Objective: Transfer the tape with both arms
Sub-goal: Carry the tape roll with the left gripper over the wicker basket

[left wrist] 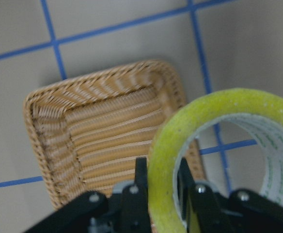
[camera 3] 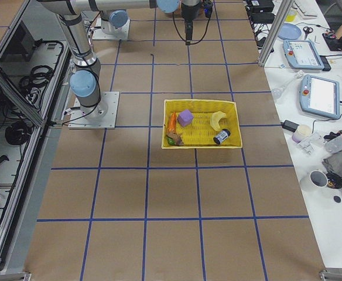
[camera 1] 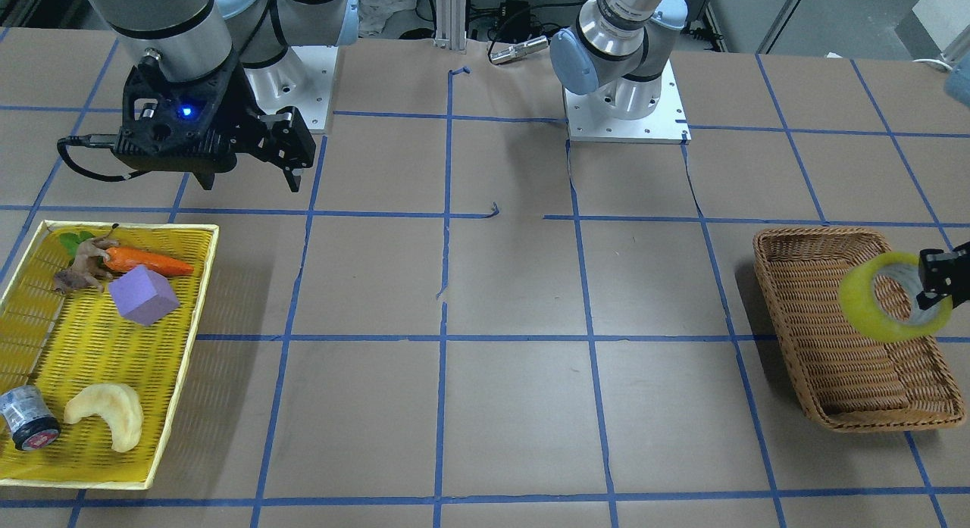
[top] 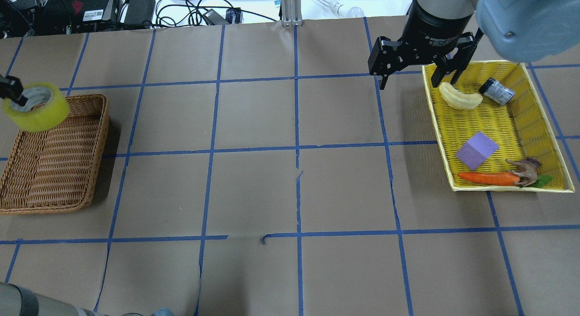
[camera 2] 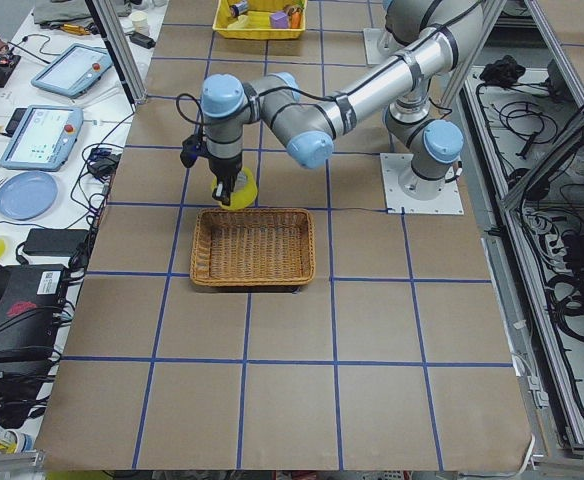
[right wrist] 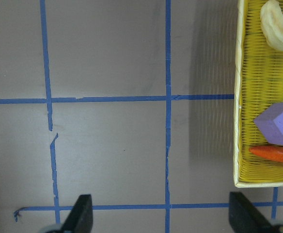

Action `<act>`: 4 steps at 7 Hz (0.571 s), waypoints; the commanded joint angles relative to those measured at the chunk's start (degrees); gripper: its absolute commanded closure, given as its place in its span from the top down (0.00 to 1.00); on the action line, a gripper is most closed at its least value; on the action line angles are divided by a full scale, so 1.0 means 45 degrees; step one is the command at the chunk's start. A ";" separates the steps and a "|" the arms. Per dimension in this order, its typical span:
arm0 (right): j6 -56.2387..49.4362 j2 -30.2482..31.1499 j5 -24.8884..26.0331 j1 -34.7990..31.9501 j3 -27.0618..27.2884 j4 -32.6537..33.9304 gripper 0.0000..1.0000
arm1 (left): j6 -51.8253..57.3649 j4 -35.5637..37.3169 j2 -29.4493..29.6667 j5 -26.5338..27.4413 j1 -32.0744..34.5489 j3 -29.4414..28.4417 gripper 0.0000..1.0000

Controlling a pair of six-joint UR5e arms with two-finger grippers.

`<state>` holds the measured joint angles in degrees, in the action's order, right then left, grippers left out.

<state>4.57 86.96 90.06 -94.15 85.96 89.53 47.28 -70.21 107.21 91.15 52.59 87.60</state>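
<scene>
The yellow tape roll (camera 1: 864,304) hangs above the far end of the wicker basket (camera 1: 826,346), held by my left gripper (camera 1: 936,285). The left gripper is shut on the roll's wall, one finger inside the ring and one outside, as the left wrist view shows on the tape (left wrist: 163,160). From overhead the tape (top: 38,114) is over the basket's back left corner (top: 54,162). My right gripper (top: 410,80) is open and empty, above the table beside the yellow tray (top: 494,121).
The yellow tray (camera 1: 98,338) holds a small dark silver roll with a red label (camera 1: 26,418), a pale crescent piece (camera 1: 106,414), a purple block (camera 1: 142,295), a carrot (camera 1: 148,261) and a small brown toy animal. The table is brown paper with a blue tape grid.
</scene>
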 commanded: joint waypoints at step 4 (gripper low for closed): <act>0.0001 0.0012 -0.0014 -0.0015 0.0000 -0.0013 1.00 | 0.0665 0.1325 0.1487 -0.0978 -0.1100 0.1314 0.08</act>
<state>4.57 86.99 90.00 -94.22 85.96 89.50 50.04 -64.75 113.02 86.65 47.80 93.17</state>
